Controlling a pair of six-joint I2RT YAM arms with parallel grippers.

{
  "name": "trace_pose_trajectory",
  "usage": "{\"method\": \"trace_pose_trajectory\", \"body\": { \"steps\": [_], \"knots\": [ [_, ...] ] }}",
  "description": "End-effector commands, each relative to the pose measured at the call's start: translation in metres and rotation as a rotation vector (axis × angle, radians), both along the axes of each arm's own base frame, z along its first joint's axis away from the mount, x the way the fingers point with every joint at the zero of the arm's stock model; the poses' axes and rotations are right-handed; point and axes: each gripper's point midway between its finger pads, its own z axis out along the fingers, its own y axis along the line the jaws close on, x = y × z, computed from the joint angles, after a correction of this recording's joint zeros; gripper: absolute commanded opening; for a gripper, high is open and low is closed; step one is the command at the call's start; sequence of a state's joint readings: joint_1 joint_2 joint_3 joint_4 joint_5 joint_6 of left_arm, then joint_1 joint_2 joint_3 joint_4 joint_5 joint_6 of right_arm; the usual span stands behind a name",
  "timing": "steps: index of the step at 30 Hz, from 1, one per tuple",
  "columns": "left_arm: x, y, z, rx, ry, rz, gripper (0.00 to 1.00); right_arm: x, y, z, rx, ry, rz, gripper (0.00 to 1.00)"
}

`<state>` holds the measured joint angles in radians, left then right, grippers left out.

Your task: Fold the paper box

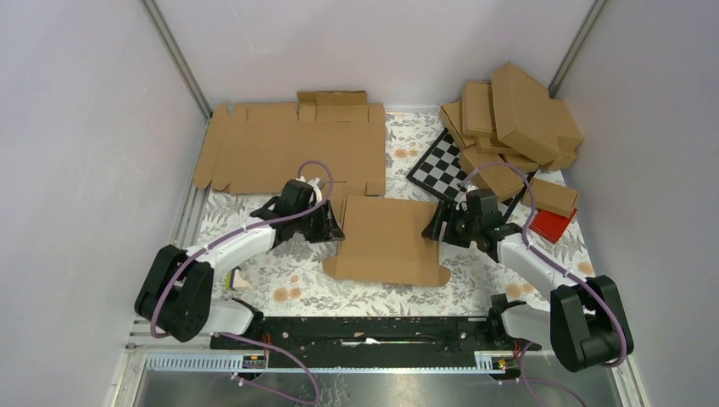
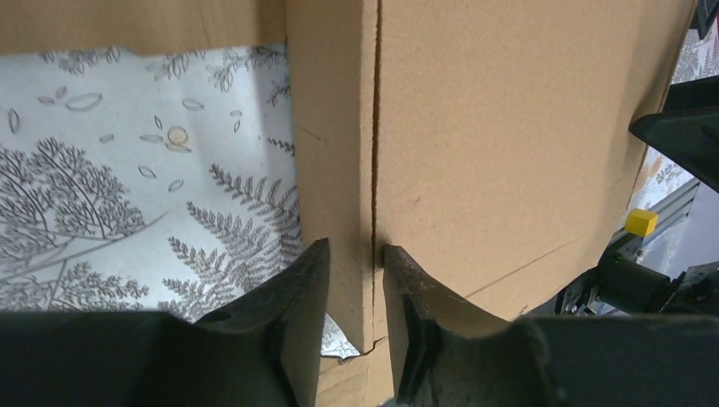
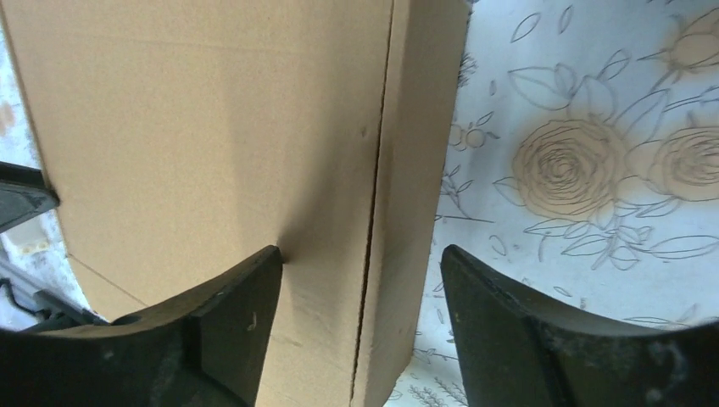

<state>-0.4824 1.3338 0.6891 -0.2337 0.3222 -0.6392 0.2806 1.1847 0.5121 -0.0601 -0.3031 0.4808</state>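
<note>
Floral cloth (image 1: 280,288) bears one paper box (image 1: 386,237), perhaps six folded boxes (image 1: 521,110).

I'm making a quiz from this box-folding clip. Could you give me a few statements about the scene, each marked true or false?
1. The paper box lies between the left gripper and the right gripper, one at each side edge. True.
2. The checkered board lies at the near left corner. False: it is at the back right, beside the pile of folded boxes.
3. The right gripper's jaws are open and straddle the box's side fold. True.
4. The flat cardboard sheets lie stacked on top of the paper box. False: they lie behind it, at the back left.
</note>
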Motion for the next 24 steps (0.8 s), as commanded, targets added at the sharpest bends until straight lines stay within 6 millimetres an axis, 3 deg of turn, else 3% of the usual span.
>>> {"method": "trace_pose_trajectory", "body": {
  "steps": [1,4,7,11,15,18,21,24],
  "knots": [
    [0.031,0.000,0.018,0.049,-0.096,0.018,0.39,0.019,-0.012,0.018,-0.110,-0.058,0.005,0.82],
    [0.035,0.004,0.039,0.070,-0.132,0.025,0.59,0.021,-0.014,0.029,-0.124,-0.070,0.002,0.87],
    [0.028,0.021,0.053,0.142,-0.144,0.035,0.80,0.019,-0.011,0.031,-0.108,-0.071,0.012,0.84],
    [-0.003,0.037,0.057,0.180,-0.099,0.027,0.83,0.016,-0.005,0.024,-0.081,-0.038,0.030,0.79],
    [-0.048,0.018,0.051,0.108,-0.045,-0.018,0.82,0.017,-0.007,0.018,-0.084,-0.026,0.009,0.78],
    [-0.071,0.000,0.048,0.066,-0.068,-0.045,0.83,0.020,-0.015,0.013,-0.113,-0.018,-0.047,0.77],
    [-0.074,-0.005,0.047,0.048,-0.110,-0.038,0.85,0.019,-0.019,0.012,-0.118,-0.013,-0.088,0.76],
    [-0.059,-0.002,0.055,0.078,-0.181,-0.011,0.86,0.012,-0.021,0.013,-0.100,-0.020,-0.115,0.73]
  ]
}}
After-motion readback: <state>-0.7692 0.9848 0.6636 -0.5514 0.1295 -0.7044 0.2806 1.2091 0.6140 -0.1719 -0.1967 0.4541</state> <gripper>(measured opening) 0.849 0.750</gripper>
